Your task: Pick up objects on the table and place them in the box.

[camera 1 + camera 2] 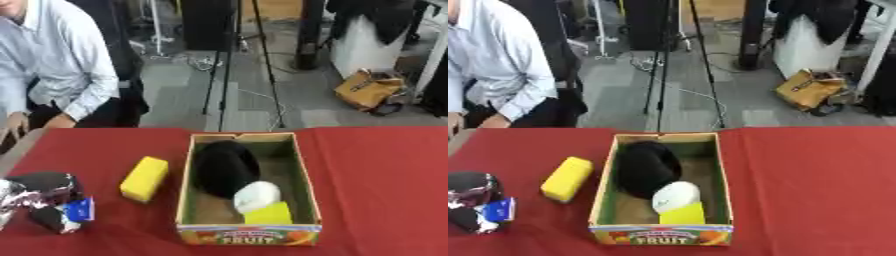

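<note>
Your left hand point(39, 200) sits at the near left, fingers curled round a small blue-and-white packet point(79, 210). Lift it clear of the yellow sponge point(144, 178), carry it right over the fruit box point(302, 172) wall, then release above the black, white and yellow items inside.

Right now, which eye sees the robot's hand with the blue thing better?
The left eye view. There the black and silver left hand sits well inside the picture, curled around a small blue and white object. The right eye view shows the same hand pushed against the picture's left edge.
</note>
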